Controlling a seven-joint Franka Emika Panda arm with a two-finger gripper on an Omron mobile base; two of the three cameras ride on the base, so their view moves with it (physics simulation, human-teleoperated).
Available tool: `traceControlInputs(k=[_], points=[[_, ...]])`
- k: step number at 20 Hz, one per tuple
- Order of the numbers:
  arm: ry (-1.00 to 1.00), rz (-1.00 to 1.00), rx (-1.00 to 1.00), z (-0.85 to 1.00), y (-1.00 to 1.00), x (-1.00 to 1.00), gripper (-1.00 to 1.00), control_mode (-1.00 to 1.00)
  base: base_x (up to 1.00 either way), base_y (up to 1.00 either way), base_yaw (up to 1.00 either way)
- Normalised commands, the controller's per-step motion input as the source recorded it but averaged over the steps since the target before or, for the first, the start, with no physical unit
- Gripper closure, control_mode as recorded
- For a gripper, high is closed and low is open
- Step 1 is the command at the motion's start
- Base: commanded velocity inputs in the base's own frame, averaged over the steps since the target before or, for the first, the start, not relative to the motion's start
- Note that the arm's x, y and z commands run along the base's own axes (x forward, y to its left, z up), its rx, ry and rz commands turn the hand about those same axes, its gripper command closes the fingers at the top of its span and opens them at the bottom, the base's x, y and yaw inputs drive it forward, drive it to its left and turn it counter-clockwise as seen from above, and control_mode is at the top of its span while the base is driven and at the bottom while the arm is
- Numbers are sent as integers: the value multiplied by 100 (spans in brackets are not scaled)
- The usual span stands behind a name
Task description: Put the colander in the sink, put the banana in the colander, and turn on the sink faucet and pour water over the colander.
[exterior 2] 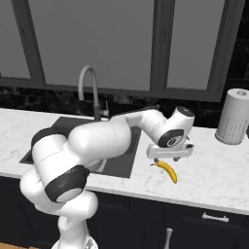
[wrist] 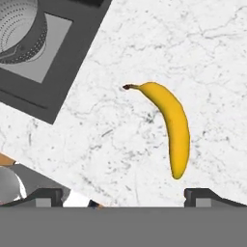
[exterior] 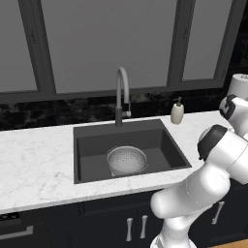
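From my remote station I find the gripper (exterior 2: 169,156) released, jaws spread wide and empty, hovering above the one banana (wrist: 170,124), which lies flat on the white marble counter (exterior 2: 209,168) just right of the sink (exterior: 92,145). The one colander (exterior: 126,160) already sits upright on the sink floor, so I judge the first step complete and the banana pick-up in hand. The next move calls for lowering the gripper so its jaws straddle the fruit's narrow width, then clenching. Farther back stand one sink faucet (exterior: 122,94), not running, one soap bottle (exterior: 177,112) and one paper towel roll (exterior 2: 235,116)
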Motion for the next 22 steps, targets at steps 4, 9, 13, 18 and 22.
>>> traceControlInputs(k=[4, 9, 13, 18, 22], points=[[0, -18, -8, -42, -2, 0, -100, -100, 0, 0, 0], [2, -13, -2, -25, -8, 20, -100, -100, 0, 0, 0], [0, -7, 0, -22, -15, 26, -100, -100, 0, 0, 0], [0, -2, -1, -27, -26, 30, -100, -100, 0, 0, 0], [0, 0, -2, -33, -31, 19, -100, -100, 0, 0, 0]])
